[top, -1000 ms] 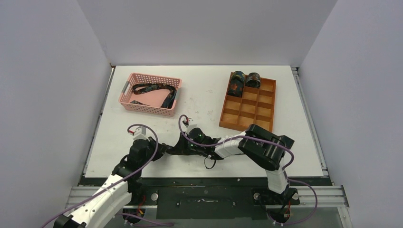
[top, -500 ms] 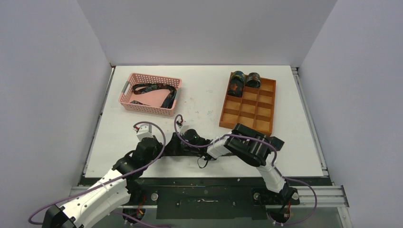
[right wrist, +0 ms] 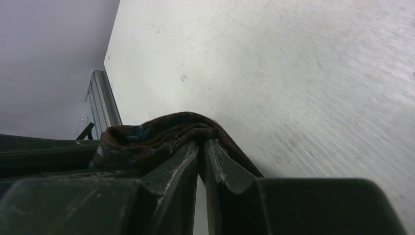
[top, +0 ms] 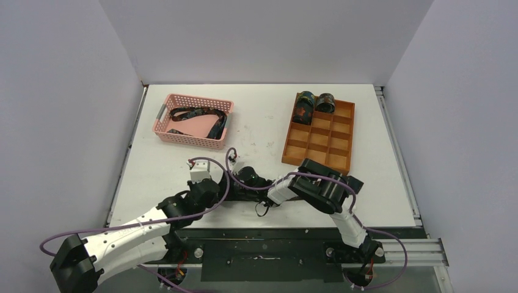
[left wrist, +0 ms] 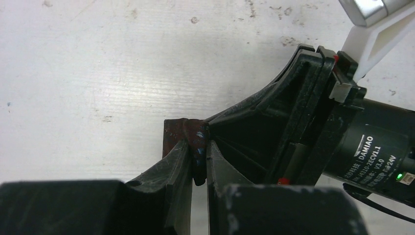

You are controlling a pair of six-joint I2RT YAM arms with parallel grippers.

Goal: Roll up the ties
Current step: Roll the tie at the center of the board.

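Since the frame a second earlier, the left arm (top: pixel 122 235) has been swung inward along the near edge of the table (top: pixel 262 131), and its wrist has been carried rightward, closer to the right arm (top: pixel 324 189). The two wrists are now seen almost touching in the top view.

The left gripper (left wrist: pixel 199 147) is closed narrowly on a fold of the held tie (left wrist: pixel 183 128), whose dark brown fabric with blue specks is pinched between the fingers just above the table. The right gripper (right wrist: pixel 201 147) is likewise closed to a thin slit on the same bunched fabric (right wrist: pixel 156 132), which is draped over its fingertips. The black body of the right gripper is seen just beside the left one in the left wrist view.

Further back, a loose tie (top: pixel 198 115) is lying inside the pink basket (top: pixel 201 99). In the orange tray (top: pixel 335 143), one rolled tie (top: pixel 303 107) and a second rolled tie (top: pixel 325 102) are set in the two far-left compartments.
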